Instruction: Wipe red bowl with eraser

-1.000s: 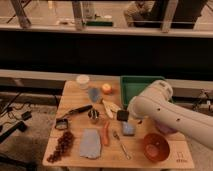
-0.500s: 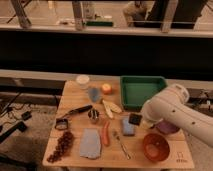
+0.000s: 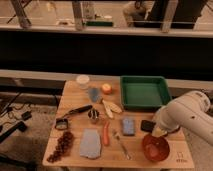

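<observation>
The red bowl [image 3: 156, 148] sits at the front right corner of the wooden table [image 3: 75, 102]. A small black block, the eraser [image 3: 145, 125], hangs at the tip of my white arm [image 3: 186, 116], just above and left of the bowl's far rim. My gripper [image 3: 151, 127] is at that tip, shut on the eraser and mostly hidden by the arm's wrist. The eraser is apart from the bowl.
A green tray [image 3: 144, 92] stands at the back right. A blue-grey sponge [image 3: 128, 125], a carrot [image 3: 106, 134], a fork [image 3: 121, 145] and a blue cloth [image 3: 90, 144] lie left of the bowl. A black-handled utensil [image 3: 77, 111], grapes [image 3: 62, 145], banana pieces [image 3: 112, 106] and a white cup [image 3: 83, 80] lie farther left.
My arm has swung right and toward the front of the table, carrying the black eraser from near the table's middle to just beside the red bowl.
</observation>
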Motion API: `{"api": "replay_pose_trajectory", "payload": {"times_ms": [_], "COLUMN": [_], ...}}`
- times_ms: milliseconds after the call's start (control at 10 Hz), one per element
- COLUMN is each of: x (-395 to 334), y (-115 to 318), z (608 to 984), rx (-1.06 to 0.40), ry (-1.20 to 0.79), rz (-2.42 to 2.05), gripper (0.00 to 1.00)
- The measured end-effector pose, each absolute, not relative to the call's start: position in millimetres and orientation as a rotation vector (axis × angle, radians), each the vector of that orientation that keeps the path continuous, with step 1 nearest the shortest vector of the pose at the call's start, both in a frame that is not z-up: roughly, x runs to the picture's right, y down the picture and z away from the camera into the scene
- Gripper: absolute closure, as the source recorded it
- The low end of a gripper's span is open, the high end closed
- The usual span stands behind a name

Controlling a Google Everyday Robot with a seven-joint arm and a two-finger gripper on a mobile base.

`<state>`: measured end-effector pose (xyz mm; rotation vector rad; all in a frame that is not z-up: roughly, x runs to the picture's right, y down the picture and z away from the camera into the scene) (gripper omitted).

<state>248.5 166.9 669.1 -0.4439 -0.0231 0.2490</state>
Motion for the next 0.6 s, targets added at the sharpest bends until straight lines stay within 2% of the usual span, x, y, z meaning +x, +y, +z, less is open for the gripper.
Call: {"api": "replay_pose_trajectory", "payload": {"times_ms": [600], "x": [247.6], "y": [167.8], "z": [668.5], "rx": [-0.449], "ry": [-0.034], "rz": [0.233], "gripper": [0.90]}}
